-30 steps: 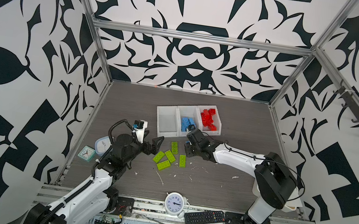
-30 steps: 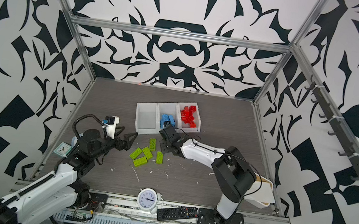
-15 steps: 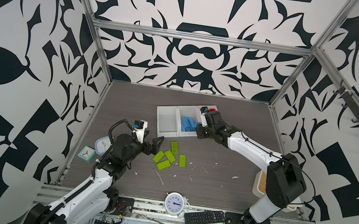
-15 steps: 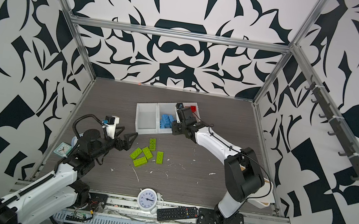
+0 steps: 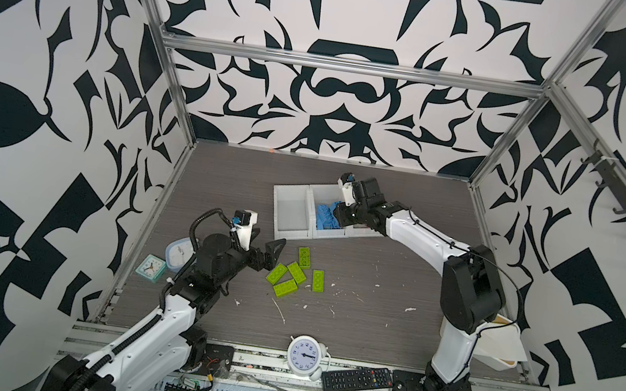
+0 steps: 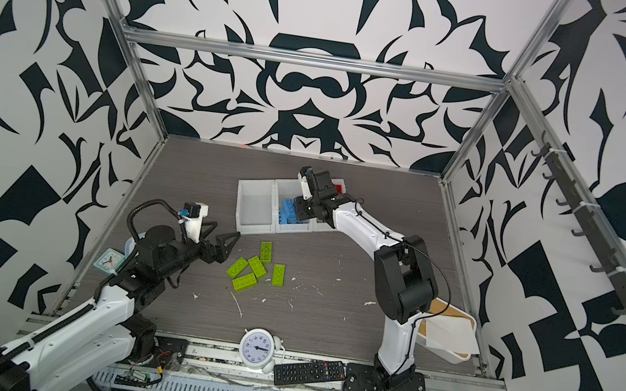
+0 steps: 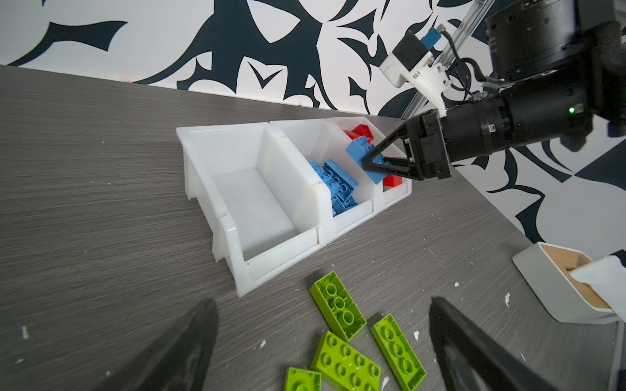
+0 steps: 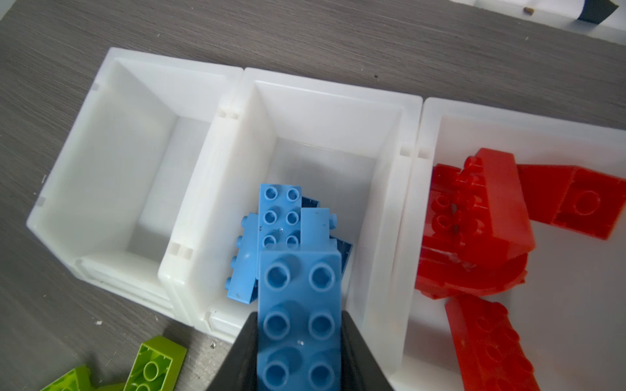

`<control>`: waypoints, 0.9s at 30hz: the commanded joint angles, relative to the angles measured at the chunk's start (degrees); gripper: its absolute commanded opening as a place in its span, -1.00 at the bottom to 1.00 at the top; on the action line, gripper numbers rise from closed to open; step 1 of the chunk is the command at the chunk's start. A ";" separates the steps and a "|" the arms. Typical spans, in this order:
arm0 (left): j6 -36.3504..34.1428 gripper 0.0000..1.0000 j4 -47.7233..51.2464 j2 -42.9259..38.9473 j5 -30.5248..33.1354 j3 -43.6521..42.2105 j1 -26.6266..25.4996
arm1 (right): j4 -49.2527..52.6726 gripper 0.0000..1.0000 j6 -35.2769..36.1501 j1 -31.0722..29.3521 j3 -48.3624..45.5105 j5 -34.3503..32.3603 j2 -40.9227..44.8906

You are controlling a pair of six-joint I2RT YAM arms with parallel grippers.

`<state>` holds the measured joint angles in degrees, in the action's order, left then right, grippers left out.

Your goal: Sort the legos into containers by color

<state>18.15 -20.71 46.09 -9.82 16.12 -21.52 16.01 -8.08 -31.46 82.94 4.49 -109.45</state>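
Here the right hand (image 8: 299, 330) clamps a light blue brick (image 8: 299, 287), held above the middle bin (image 8: 338, 108).

The only legible marks are the dark hour numerals ringing the white dial of the round alarm clock (image 5: 303, 355) (image 6: 257, 349) at the worktop's front edge. They are small and barely readable. Markings on the remote (image 5: 356, 377) and on the small square clock (image 5: 150, 267) are too small to read.
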 commanded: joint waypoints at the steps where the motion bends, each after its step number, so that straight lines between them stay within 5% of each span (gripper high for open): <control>1: -0.33 0.99 1.19 -0.09 0.71 1.17 -0.11 | 0.43 -0.34 0.54 0.26 2.50 -0.18 0.51; 8: -0.64 0.99 9.18 0.44 2.30 5.40 -0.28 | -0.01 0.25 0.93 0.43 2.74 -0.49 0.83; 14: 1.62 0.99 19.55 3.08 5.33 11.78 -4.48 | -1.42 0.37 1.90 0.45 -0.26 0.12 6.80; 23: 10.39 0.93 34.15 8.84 25.03 18.77 -27.00 | -12.38 0.47 3.86 2.41 -25.01 -9.96 37.72; 27: 16.57 0.90 38.69 14.25 32.66 21.45 -35.96 | -26.96 0.51 3.61 3.82 -44.37 -13.82 51.19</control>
<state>28.34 11.35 57.87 13.89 35.38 -53.60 -1.34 -5.26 -28.25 47.59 -4.19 -61.60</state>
